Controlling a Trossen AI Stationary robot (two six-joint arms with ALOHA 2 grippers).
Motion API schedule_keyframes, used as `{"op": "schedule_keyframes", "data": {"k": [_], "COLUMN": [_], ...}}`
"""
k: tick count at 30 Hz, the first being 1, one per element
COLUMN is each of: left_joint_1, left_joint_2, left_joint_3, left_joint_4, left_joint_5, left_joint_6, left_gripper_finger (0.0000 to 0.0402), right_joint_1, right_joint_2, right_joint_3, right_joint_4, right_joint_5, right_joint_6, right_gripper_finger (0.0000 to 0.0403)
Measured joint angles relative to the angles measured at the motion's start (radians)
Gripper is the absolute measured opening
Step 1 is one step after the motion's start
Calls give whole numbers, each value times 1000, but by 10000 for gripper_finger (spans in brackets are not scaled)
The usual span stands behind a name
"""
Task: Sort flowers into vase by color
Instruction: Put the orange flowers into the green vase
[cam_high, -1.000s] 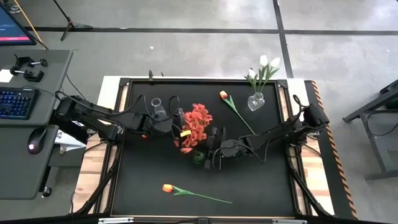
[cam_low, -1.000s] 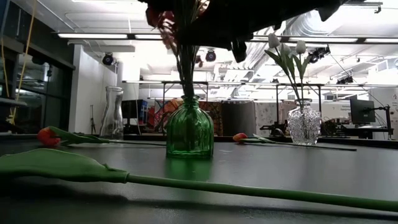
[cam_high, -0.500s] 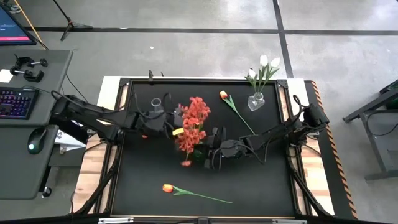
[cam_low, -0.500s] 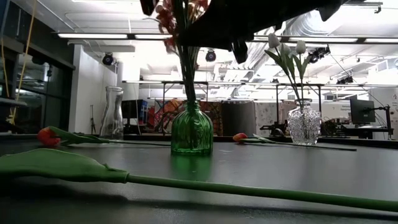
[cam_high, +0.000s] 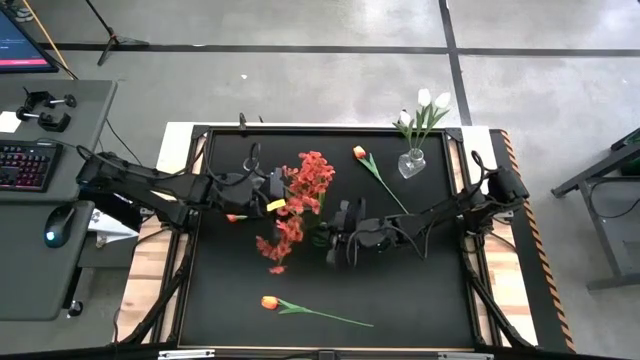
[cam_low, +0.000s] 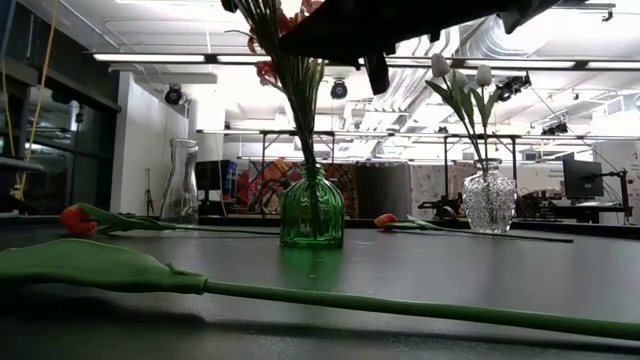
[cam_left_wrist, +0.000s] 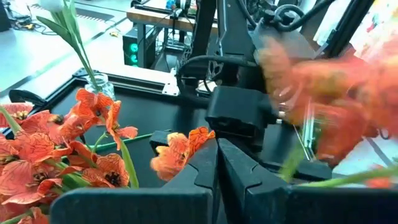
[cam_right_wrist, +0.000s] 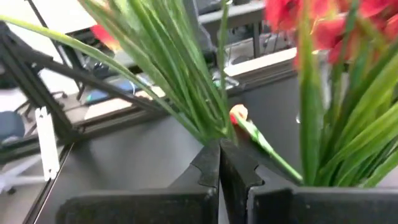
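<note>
The bushy red-orange bunch (cam_high: 295, 205) stands with its stems in the green ribbed vase (cam_low: 312, 212), leaning toward the table's near-left. My left gripper (cam_high: 272, 195) is shut among its blossoms (cam_left_wrist: 74, 143). Coming from the right, my right gripper (cam_high: 335, 235) is shut at the stem bundle (cam_right_wrist: 186, 81) above the vase mouth. White tulips (cam_high: 425, 110) stand in a small clear vase (cam_low: 488, 200). Orange tulips lie on the table, one (cam_high: 375, 175) beside that vase and one (cam_high: 305, 308) near the front. My left gripper is shut on the red-orange bunch, high up near its yellow tag (cam_high: 277, 205), coming level from the table's left. Blossoms hide which stem it has. The bunch stays in the vase, tilted. My right gripper's shut fingertips (cam_right_wrist: 221, 152) meet the green stems (cam_right_wrist: 211, 127) where they converge, coming level from the right. The fingers hide the pinch itself. The stems fan out above it, and the vase stands on the table.
A tall clear empty vase (cam_high: 250, 165) stands at the far left, with another orange tulip (cam_high: 232, 217) lying near it. The front tulip's long stem (cam_low: 400, 305) crosses the near table. A raised frame (cam_high: 200, 250) borders the black table.
My left gripper has drawn back toward the table's left, and the bunch's top has tipped with it toward the near-left, its blossoms spreading out. The green vase has slid a little toward the far edge, and my right gripper has moved the same way.
</note>
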Motion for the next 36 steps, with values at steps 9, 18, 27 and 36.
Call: {"op": "schedule_keyframes", "data": {"k": [9,18,27,36], "left_joint_1": [15,37,45,45], "left_joint_2": [-21,-20,-20,-20], "left_joint_3": [1,1,1,1], "left_joint_4": [26,27,27,27], "left_joint_5": [-25,-25,-25,-25], "left_joint_6": [19,25,37,37], "left_gripper_finger": [0,0,0,0], "right_joint_1": [-7,-6,-9,-14], "right_joint_2": [0,-15,-60,-54], "right_joint_3": [0,0,0,4], "right_joint_4": [7,-2,-154,-192], "right_joint_5": [-10,-97,-135,-117], "right_joint_6": [1,-7,86,42], "right_gripper_finger": [0,0,59,246]}}
